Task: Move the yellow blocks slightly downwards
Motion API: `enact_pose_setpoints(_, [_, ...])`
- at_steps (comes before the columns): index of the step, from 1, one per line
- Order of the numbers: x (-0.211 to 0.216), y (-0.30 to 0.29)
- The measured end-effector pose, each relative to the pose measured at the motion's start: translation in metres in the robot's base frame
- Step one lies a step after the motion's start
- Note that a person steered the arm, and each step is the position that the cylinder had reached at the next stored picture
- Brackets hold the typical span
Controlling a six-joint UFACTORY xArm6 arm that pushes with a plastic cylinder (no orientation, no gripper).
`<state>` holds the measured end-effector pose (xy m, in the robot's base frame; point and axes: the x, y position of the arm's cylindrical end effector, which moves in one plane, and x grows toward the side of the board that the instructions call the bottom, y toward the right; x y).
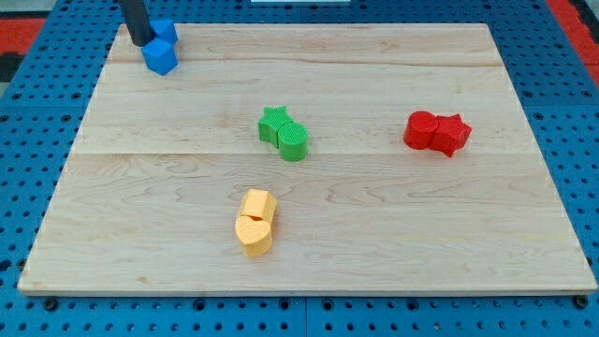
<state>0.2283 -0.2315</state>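
Two yellow blocks sit touching, low and left of centre on the wooden board (393,243): a yellow hexagon-like block (256,205) above a yellow heart-shaped block (253,235). My tip (141,42) is at the board's top left corner, far from the yellow blocks. It stands just left of two blue blocks, touching or nearly touching them.
Two blue blocks, a cube (160,57) and one partly hidden behind it (166,30), are at the top left. A green star (273,123) and a green rounded block (294,141) touch near the centre. A red cylinder (421,129) and a red star-like block (451,134) touch at the right.
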Motion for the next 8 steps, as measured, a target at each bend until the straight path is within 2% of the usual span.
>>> enact_pose_setpoints(2, [-0.008, 0.019])
enact_pose_setpoints(3, [0.021, -0.022])
enact_pose_setpoints(4, [0.090, -0.033])
enact_pose_setpoints(5, [0.180, 0.047])
enact_pose_setpoints(6, [0.210, 0.159])
enact_pose_setpoints(7, [0.259, 0.184])
enact_pose_setpoints(8, [0.301, 0.236])
